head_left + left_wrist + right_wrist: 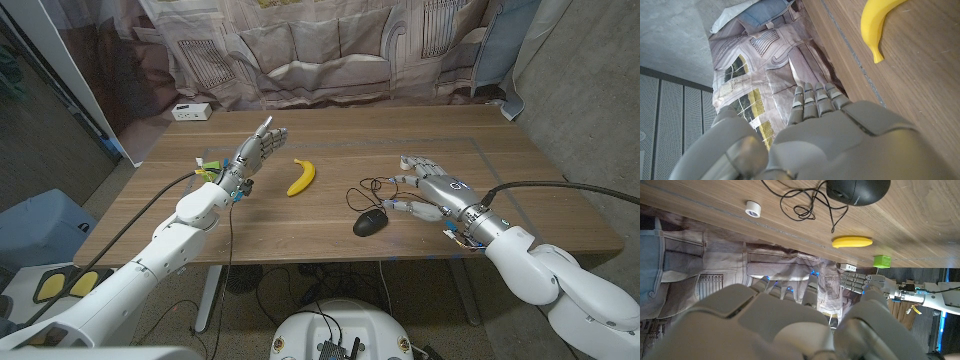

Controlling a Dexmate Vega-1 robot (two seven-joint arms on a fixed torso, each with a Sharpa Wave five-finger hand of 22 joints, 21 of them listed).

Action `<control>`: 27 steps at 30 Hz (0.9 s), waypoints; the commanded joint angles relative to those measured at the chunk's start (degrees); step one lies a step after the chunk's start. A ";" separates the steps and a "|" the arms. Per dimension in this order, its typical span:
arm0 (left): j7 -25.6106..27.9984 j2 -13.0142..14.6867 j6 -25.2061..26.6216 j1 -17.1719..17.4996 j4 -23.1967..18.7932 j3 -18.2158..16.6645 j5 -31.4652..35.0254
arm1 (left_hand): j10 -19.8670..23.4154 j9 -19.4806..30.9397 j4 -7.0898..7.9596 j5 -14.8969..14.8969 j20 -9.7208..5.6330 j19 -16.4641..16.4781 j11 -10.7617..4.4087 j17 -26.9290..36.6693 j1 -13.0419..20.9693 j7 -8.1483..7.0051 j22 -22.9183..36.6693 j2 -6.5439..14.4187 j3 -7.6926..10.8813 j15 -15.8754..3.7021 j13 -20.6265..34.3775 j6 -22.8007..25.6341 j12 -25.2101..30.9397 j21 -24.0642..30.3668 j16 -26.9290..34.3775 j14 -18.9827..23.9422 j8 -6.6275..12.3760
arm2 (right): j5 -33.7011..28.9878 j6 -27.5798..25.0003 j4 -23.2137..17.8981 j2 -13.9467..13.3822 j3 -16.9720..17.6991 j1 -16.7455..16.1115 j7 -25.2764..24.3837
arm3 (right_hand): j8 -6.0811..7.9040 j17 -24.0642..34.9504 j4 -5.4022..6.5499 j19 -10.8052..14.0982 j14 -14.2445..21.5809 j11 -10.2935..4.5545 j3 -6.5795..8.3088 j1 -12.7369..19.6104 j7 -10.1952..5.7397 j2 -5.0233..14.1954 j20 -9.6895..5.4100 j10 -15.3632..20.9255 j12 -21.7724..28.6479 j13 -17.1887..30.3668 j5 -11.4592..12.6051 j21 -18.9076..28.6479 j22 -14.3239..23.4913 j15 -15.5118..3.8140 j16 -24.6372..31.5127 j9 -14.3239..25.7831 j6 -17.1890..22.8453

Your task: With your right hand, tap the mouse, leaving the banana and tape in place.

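Observation:
A black corded mouse (pixel 370 222) (pixel 857 191) lies on the wooden table (pixel 330 240), with its cable looped behind it. My right hand (pixel 425 190) (pixel 790 325) is just to the right of the mouse with its fingers spread, holding nothing; I cannot tell whether a fingertip touches the mouse. A yellow banana (pixel 301 177) (pixel 875 25) (pixel 852 241) lies left of the mouse. A small white tape roll (pixel 754 208) sits on the table beyond my right hand. My left hand (pixel 255 150) (pixel 815 135) is raised left of the banana, fingers straight and empty.
A small green block (pixel 205 170) (pixel 883 261) sits by my left wrist. A white box (pixel 190 111) stands at the table's far left corner. A printed cloth backdrop (pixel 330 50) hangs behind the table.

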 commanded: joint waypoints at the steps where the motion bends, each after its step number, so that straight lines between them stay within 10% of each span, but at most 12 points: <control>1: 0.42 0.07 0.24 0.26 -0.24 0.11 0.28 | 0.32 0.08 -0.52 -0.28 -0.31 0.21 0.01 0.08 0.38 0.11 0.27 0.12 0.17 -0.19 0.07 0.41 0.22 -0.05 -0.11 0.38 0.10 | 0.43 -3.32 -0.59 -2.80 -2.33 2.71 4.17 | -0.06 0.23 0.12 -4.15 -11.94 0.11 0.54 0.02 0.15 0.49 0.40 -6.44 -0.06 0.28 -0.25 0.33 0.10 0.50 0.10 0.34 -1.51; 27: 0.49 -0.46 -1.04 0.47 0.18 0.10 0.51 | 0.43 0.08 -0.69 -0.37 -0.21 0.09 -0.03 0.08 0.49 0.00 0.28 0.30 0.20 -0.28 0.06 0.43 0.14 -0.15 -0.20 0.36 -0.06 | 3.49 -5.96 1.65 -5.43 -9.75 8.15 1.54 | 1.56 0.26 0.19 -5.51 -12.77 -0.05 0.76 -0.15 0.29 1.12 0.60 -6.78 0.67 0.30 -0.34 0.64 0.12 0.53 0.51 0.35 1.11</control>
